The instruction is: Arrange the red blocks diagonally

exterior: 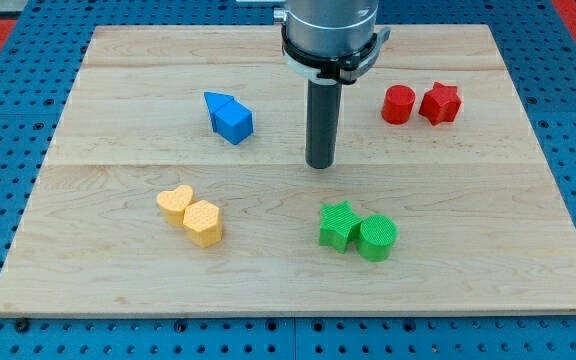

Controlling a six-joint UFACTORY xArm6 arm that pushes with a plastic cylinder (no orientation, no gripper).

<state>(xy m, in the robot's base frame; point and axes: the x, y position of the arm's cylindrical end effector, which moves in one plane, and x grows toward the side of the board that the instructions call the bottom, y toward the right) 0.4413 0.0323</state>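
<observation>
My tip (320,165) rests on the wooden worktop (118,290) near its middle, slightly toward the view's top, with the dark rod rising straight up into the grey arm housing (330,30) at the view's top edge. This end effector is a plain rod with nothing to spread or close, and it touches no block. The two red blocks sit toward the view's upper right, well apart from my tip: a red cylinder (399,104) and, just beside it on the view's right but not touching it, a red star (441,102), the pair lying side by side in a nearly level row. To the view's left of my tip lies a pair of blue blocks (230,117) pressed together, their shapes hard to separate. Toward the view's lower left a yellow heart (176,203) touches a yellow hexagon (204,222). Below my tip and slightly to the view's right, a green star (338,225) touches a green cylinder (377,237).
</observation>
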